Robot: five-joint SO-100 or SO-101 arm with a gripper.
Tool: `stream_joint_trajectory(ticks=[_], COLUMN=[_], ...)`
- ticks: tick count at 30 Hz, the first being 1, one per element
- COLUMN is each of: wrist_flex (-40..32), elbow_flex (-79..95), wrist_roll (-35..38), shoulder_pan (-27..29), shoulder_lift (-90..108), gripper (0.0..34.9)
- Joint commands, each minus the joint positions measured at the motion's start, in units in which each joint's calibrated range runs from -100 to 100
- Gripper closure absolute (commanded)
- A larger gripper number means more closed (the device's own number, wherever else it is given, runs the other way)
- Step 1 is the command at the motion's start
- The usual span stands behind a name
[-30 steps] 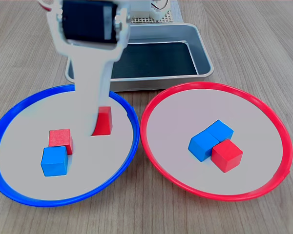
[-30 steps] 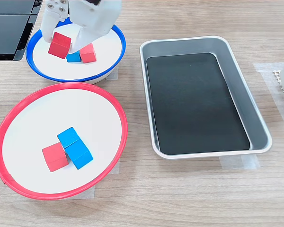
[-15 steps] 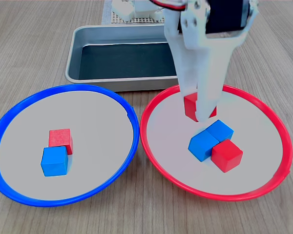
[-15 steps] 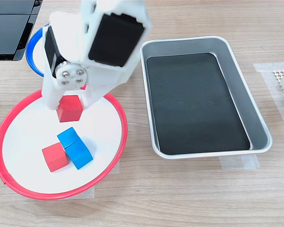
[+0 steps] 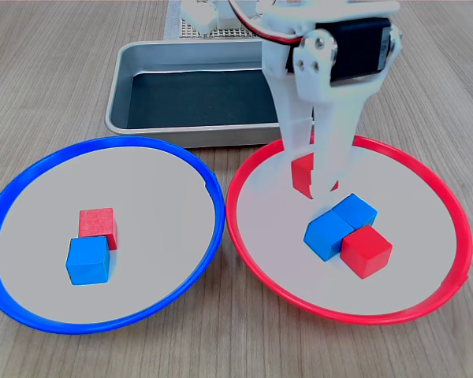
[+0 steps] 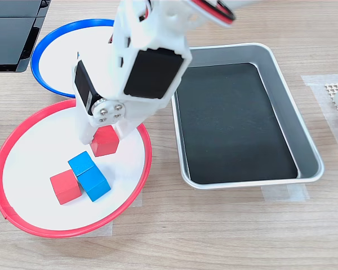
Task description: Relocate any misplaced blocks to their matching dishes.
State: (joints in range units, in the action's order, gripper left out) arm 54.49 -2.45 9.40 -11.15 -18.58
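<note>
My gripper [image 5: 310, 186] [image 6: 103, 142] is shut on a red cube [image 5: 303, 173] [image 6: 105, 141], held low over the red-rimmed plate [image 5: 426, 181] [image 6: 5, 147], at the far side in the first exterior view. Just in front of it on that plate lie two touching blue cubes [image 5: 340, 224] [image 6: 89, 174] and another red cube [image 5: 366, 250] [image 6: 65, 187]. The blue-rimmed plate [image 5: 31, 169] [image 6: 45, 48] holds one red cube [image 5: 98, 226] and one blue cube [image 5: 87, 261]. In the second exterior view the arm hides those two.
A rectangular grey metal tray [image 5: 138, 67] [image 6: 293, 129] with a dark floor sits behind both plates in the first exterior view and at the second exterior view's right. A black device [image 6: 11, 28] lies at the second exterior view's top left. The table is wood-grained.
The gripper carried the red cube from the blue-rimmed plate across to the red-rimmed plate. Since half a second ago it has come lower, closer to the blue cubes.
</note>
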Motion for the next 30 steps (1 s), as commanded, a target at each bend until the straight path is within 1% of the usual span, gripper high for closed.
stream_joint_trajectory(ticks=[1,5,9,10,16,22,30], wrist_flex=[-1.1,-1.0,0.3,0.7,2.3,3.5,3.7], elbow_flex=[-0.6,-0.5,-0.6,-0.7,-2.1,-3.0,-5.0], wrist_roll=[0.4,0.9,1.9,2.1,2.5,2.5,2.1], shoulder_pan=[0.8,0.9,0.9,0.8,0.1,-1.6,-5.3], shoulder_lift=[0.2,-0.3,-0.6,-0.6,-1.1,-0.8,-0.9], gripper=[34.6,34.0,28.2,26.1,19.7,18.8,17.7])
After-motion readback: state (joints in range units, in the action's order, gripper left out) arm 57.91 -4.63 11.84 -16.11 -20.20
